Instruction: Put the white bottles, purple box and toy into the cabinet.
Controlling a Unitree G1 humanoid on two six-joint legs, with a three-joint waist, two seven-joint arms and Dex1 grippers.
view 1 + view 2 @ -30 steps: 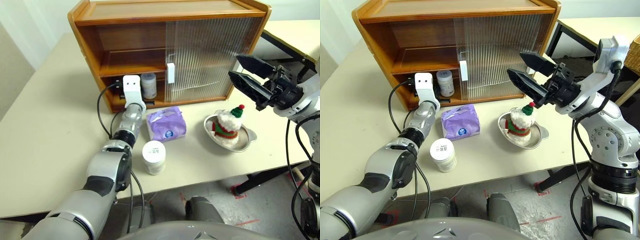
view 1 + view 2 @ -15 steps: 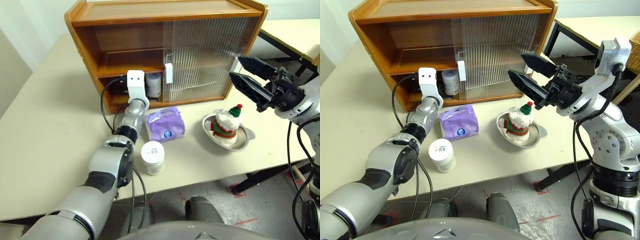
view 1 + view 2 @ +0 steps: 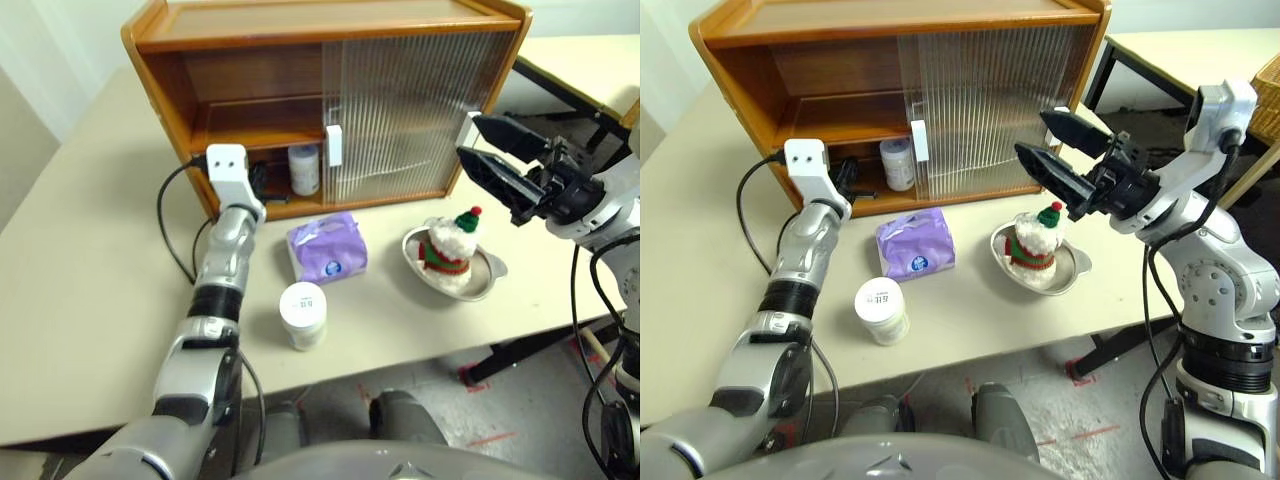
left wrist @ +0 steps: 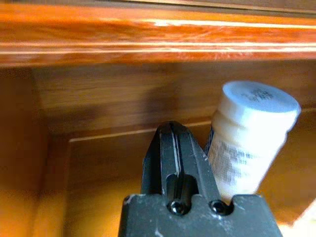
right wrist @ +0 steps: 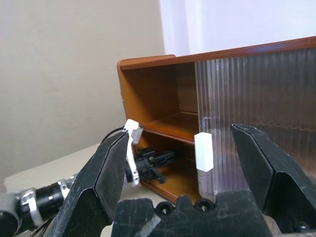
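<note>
Tabletop point(image 3: 90, 260) is pale cream; grey floor with red marks lies below. I see my left gripper point(image 4: 174, 148) pinched together, empty, inside the cabinet point(image 3: 300, 30) beside one white bottle point(image 3: 304, 169). My right gripper point(image 3: 495, 150) hangs spread wide above the toy point(image 3: 446, 245). Second bottle point(image 3: 303, 314) and purple box point(image 3: 328, 247) sit outside.

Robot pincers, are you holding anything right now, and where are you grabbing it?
Nothing is held. The left pincer is shut and empty beside a white bottle in the cabinet. The right pincer is open in the air.
</note>
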